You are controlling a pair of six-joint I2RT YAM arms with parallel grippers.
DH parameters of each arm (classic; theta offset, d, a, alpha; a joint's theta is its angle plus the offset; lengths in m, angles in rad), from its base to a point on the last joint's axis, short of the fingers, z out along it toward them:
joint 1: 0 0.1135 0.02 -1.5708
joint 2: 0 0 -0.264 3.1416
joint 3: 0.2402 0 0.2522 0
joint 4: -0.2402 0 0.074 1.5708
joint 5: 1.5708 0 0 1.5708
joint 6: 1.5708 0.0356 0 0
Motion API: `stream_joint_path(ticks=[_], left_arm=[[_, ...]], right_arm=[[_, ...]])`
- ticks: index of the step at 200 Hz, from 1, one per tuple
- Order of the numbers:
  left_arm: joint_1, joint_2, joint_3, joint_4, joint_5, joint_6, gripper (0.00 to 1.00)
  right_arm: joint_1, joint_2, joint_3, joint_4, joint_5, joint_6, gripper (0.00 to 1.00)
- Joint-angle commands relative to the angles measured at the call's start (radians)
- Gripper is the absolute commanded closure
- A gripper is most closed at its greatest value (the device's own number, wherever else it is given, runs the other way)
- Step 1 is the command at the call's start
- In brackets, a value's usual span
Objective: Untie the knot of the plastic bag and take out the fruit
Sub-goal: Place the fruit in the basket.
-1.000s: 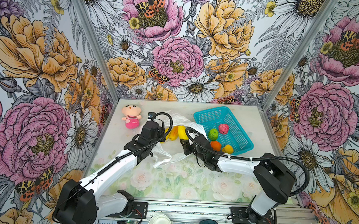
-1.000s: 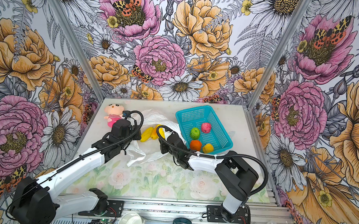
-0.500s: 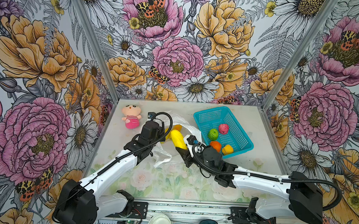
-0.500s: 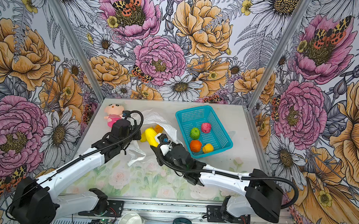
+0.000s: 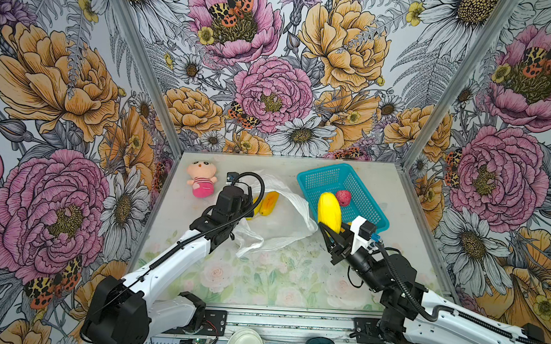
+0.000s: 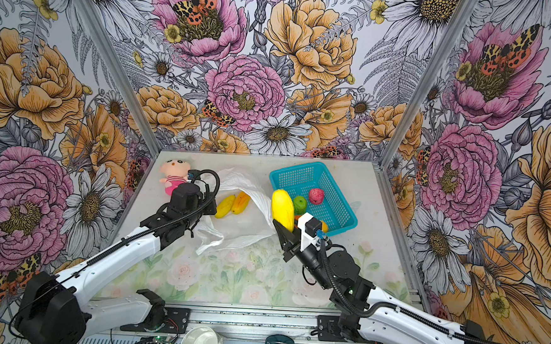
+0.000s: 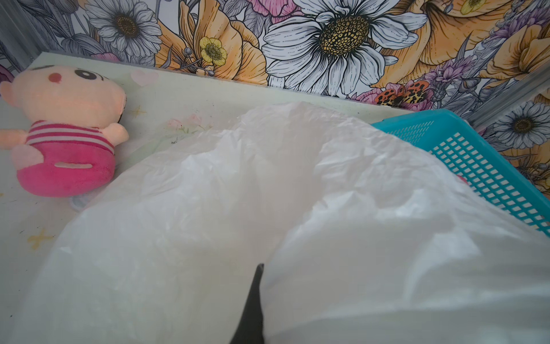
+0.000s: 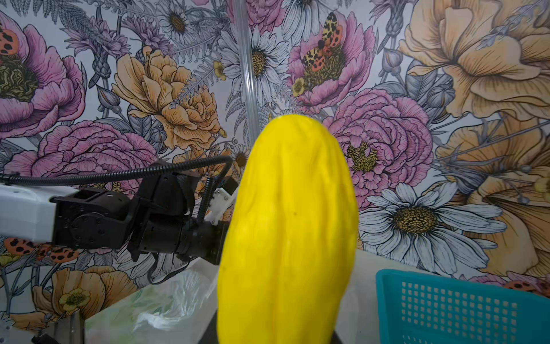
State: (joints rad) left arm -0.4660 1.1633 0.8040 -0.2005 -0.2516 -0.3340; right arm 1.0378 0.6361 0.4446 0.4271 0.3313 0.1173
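The white plastic bag (image 5: pixel 284 221) (image 6: pixel 244 225) lies crumpled and open mid-table. Two yellow-orange fruits (image 5: pixel 267 204) (image 6: pixel 233 204) rest inside it. The knot is out of view. My left gripper (image 5: pixel 247 207) (image 6: pixel 211 206) (image 7: pixel 256 286) is shut on the bag's film, which drapes over its dark finger. My right gripper (image 5: pixel 329 233) (image 6: pixel 285 232) is shut on a long yellow fruit (image 5: pixel 329 211) (image 6: pixel 282 209) (image 8: pixel 288 232), held upright above the table beside the teal basket (image 5: pixel 320 173) (image 6: pixel 292 174). In the basket lie a pink-red ball (image 5: pixel 343 197) (image 6: pixel 316 195) and a green fruit (image 6: pixel 299 204).
A pink plush doll (image 5: pixel 200 183) (image 6: pixel 173 174) (image 7: pixel 65 143) sits at the back left, close to the bag. The basket (image 8: pixel 446 300) stands at the back right near the wall. Flowered walls close in three sides.
My right gripper has lifted the yellow fruit out of the bag and carried it rightward to the basket's near corner. The left arm has held still.
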Motion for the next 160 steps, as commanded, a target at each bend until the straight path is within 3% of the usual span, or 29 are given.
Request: stream_joint_path(ticks=[1,19,37,74,121,160], left_arm=[[0.009,0.010,0.005,0.019,0.023,-0.009,1.00],[0.009,0.010,0.004,0.019,0.022,-0.009,1.00],[0.010,0.010,0.005,0.019,0.024,-0.010,1.00],[0.009,0.020,0.006,0.021,0.030,-0.013,1.00],[0.010,0.030,0.008,0.024,0.032,-0.012,1.00],[0.012,0.025,0.009,0.020,0.036,-0.014,1.00]], right_arm=[[-0.026,-0.055,-0.033,-0.039,0.238,-0.005,1.00],[-0.075,-0.075,-0.040,-0.086,0.371,0.057,1.00],[-0.167,-0.068,-0.034,-0.151,0.356,0.129,1.00],[-0.355,0.095,0.047,-0.252,0.179,0.236,0.96],[-0.615,0.423,0.197,-0.358,-0.210,0.357,0.99],[-0.700,0.662,0.289,-0.368,-0.322,0.375,0.98]])
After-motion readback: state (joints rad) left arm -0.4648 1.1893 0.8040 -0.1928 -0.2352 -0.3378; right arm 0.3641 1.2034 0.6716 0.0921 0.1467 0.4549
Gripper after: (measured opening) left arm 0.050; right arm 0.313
